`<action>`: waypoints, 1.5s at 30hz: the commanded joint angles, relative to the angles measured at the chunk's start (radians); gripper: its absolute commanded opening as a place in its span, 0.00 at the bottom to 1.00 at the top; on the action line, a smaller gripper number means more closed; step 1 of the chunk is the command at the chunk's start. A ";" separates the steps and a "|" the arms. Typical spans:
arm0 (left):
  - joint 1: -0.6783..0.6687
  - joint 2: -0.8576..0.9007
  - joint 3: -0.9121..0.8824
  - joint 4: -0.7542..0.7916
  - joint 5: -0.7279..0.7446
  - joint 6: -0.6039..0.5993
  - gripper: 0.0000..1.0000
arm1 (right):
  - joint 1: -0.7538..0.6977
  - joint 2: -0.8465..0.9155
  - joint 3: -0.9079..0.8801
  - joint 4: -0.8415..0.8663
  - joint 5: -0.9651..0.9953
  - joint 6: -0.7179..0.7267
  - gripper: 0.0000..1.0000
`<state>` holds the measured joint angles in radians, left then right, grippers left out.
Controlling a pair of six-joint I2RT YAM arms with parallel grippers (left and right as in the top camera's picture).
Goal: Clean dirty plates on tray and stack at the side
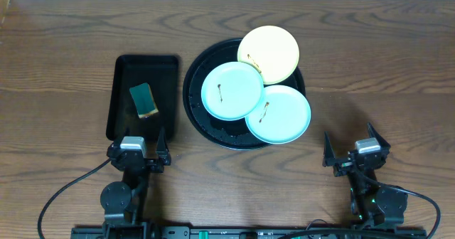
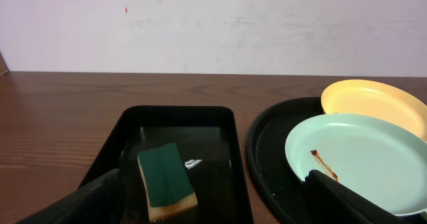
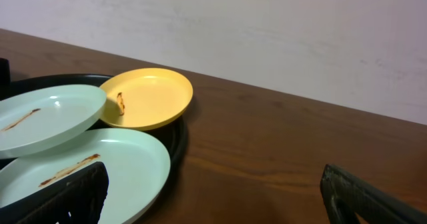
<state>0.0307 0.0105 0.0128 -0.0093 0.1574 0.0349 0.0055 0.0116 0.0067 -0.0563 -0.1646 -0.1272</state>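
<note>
Plates: three, overlapping on the round tray, brown-smeared.
Handling: probably light, stiff, slick plastic; best taken by an overhanging rim.
Left hand: spread, empty, near the sponge.
Right hand: spread, empty, above bare surface.

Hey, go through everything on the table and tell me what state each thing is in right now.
Round tray, holding all three plates.
Left mint plate, smeared, lying on top of the other two.
Yellow plate, smeared, edge tucked under the left one.
Right mint plate, smeared, overhanging the tray rim.
Sponge, green side up in the rectangular tray.
Left gripper, open, empty.
Right gripper, open, empty.
</note>
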 commanded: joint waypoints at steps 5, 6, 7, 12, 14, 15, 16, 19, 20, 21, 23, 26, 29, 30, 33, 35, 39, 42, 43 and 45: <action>-0.004 -0.005 -0.009 -0.047 0.017 0.017 0.85 | -0.005 -0.005 -0.001 -0.004 -0.005 0.015 0.99; -0.004 -0.005 -0.009 -0.047 0.017 0.017 0.85 | -0.005 -0.005 -0.001 -0.004 -0.005 0.015 0.99; -0.004 -0.005 -0.009 -0.046 0.017 0.017 0.85 | -0.005 -0.005 -0.001 -0.004 -0.005 0.015 0.99; -0.004 -0.005 -0.009 -0.047 0.017 0.017 0.85 | -0.005 -0.005 -0.001 -0.004 -0.005 0.015 0.99; -0.004 -0.005 -0.009 -0.046 0.017 0.017 0.85 | -0.005 -0.005 -0.001 -0.004 -0.005 0.015 0.99; -0.004 -0.005 -0.009 -0.046 0.017 0.017 0.85 | -0.005 -0.005 -0.001 -0.004 -0.005 0.015 0.99; -0.004 -0.005 -0.009 -0.046 0.017 0.017 0.85 | -0.005 -0.005 -0.001 -0.004 -0.004 0.015 0.99; -0.004 -0.005 -0.009 -0.046 0.017 0.017 0.85 | -0.005 -0.005 -0.001 -0.004 -0.005 0.015 0.99; -0.004 -0.005 -0.009 -0.047 0.017 0.017 0.85 | -0.005 -0.005 -0.001 -0.004 -0.005 0.015 0.99; -0.004 -0.005 -0.009 -0.046 0.017 0.017 0.85 | -0.005 -0.005 -0.001 -0.004 -0.005 0.015 0.99; -0.004 -0.005 -0.009 -0.047 0.017 0.017 0.86 | -0.005 -0.005 -0.001 -0.004 -0.005 0.015 0.99; -0.004 -0.005 -0.009 -0.046 0.017 0.017 0.85 | -0.005 -0.005 -0.001 -0.004 -0.005 0.015 0.99; -0.004 -0.005 -0.009 -0.047 0.017 0.017 0.85 | -0.005 -0.005 -0.001 -0.004 -0.005 0.015 0.99; -0.004 -0.005 -0.009 -0.046 0.017 0.017 0.85 | -0.005 -0.005 -0.001 -0.004 -0.005 0.015 0.99; -0.004 -0.005 -0.009 -0.047 0.017 0.017 0.85 | -0.005 -0.005 -0.001 -0.004 -0.005 0.015 0.99; -0.004 -0.005 -0.009 -0.046 0.017 0.017 0.85 | -0.005 -0.005 -0.001 -0.004 -0.005 0.015 0.99; -0.004 -0.005 -0.009 -0.046 0.012 0.017 0.85 | -0.005 -0.005 -0.001 -0.004 -0.004 0.015 0.99; -0.004 -0.005 -0.009 -0.044 0.012 0.018 0.85 | -0.005 -0.005 -0.001 -0.004 -0.005 0.015 0.99; -0.004 -0.005 -0.009 -0.024 0.009 0.018 0.85 | -0.005 -0.005 -0.001 -0.004 -0.004 0.015 0.99; -0.004 -0.005 -0.008 0.006 0.018 0.013 0.85 | -0.005 -0.005 -0.001 -0.004 -0.005 0.015 0.99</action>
<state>0.0307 0.0105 0.0128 0.0029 0.1581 0.0345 0.0055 0.0116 0.0067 -0.0563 -0.1646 -0.1272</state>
